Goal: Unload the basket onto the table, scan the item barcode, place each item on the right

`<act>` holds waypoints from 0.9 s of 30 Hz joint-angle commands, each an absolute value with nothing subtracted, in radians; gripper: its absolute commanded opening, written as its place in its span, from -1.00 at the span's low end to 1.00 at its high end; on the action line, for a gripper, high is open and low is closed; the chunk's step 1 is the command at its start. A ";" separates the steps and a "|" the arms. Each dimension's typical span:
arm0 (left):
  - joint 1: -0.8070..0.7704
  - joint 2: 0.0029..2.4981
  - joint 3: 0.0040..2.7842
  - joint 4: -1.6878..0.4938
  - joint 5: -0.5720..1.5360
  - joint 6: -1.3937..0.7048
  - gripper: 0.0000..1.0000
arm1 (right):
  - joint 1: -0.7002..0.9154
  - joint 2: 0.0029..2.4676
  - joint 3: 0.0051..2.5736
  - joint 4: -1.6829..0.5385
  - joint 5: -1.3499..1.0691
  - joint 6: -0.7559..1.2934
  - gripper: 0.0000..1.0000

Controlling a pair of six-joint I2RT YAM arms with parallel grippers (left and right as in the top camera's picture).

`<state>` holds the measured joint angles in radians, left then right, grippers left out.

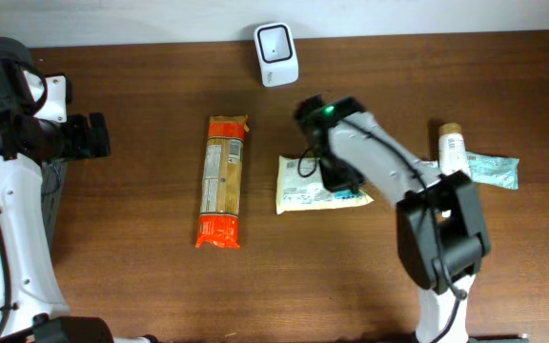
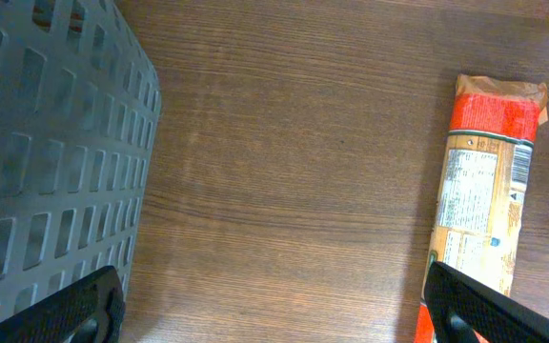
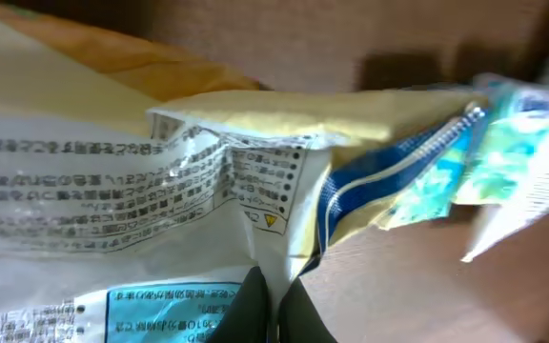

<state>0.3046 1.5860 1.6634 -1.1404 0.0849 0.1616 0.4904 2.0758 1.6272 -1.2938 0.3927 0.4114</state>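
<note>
Right wrist: right pincer [image 3: 267, 288] nips the yellow pouch [image 3: 112, 191]; left wrist: left pincer [image 2: 274, 305] gapes empty beside grey basket [image 2: 46, 143].

Wooden table [image 1: 141, 76] bears pasta packet [image 1: 223, 181], pouch [image 1: 298, 195], scanner [image 1: 276, 54], tube [image 1: 453, 151].

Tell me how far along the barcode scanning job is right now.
Done: the right gripper is shut on a fold of the yellow and white packet. In hand: that grip, with the packet low at mid table. Left: carrying it to the white scanner at the far edge and showing its barcode. The left gripper is open and holds nothing; the pasta pack lies untouched.
</note>
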 commanded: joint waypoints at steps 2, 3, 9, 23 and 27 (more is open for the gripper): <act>0.311 1.584 1.671 -1.139 0.085 0.174 0.98 | 0.577 2.067 1.644 -1.274 0.615 0.514 -0.92; 0.311 1.584 1.671 -1.139 0.085 0.174 0.99 | 0.577 2.067 1.644 -1.271 0.615 0.514 -0.92; 0.311 1.584 1.671 -1.139 0.085 0.174 0.98 | 0.424 2.067 1.655 -1.157 0.208 0.273 0.21; 0.311 1.584 1.671 -1.139 0.085 0.174 0.98 | 0.052 2.267 1.595 -1.016 -0.678 -0.291 0.77; 0.311 1.584 1.671 -1.139 0.085 0.174 0.98 | 0.079 2.330 1.581 -1.054 -0.731 -0.366 0.74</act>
<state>0.3046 1.5860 1.6634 -1.1404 0.0849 0.1616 0.0490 2.2429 1.6135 -1.0554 -0.7319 -0.2996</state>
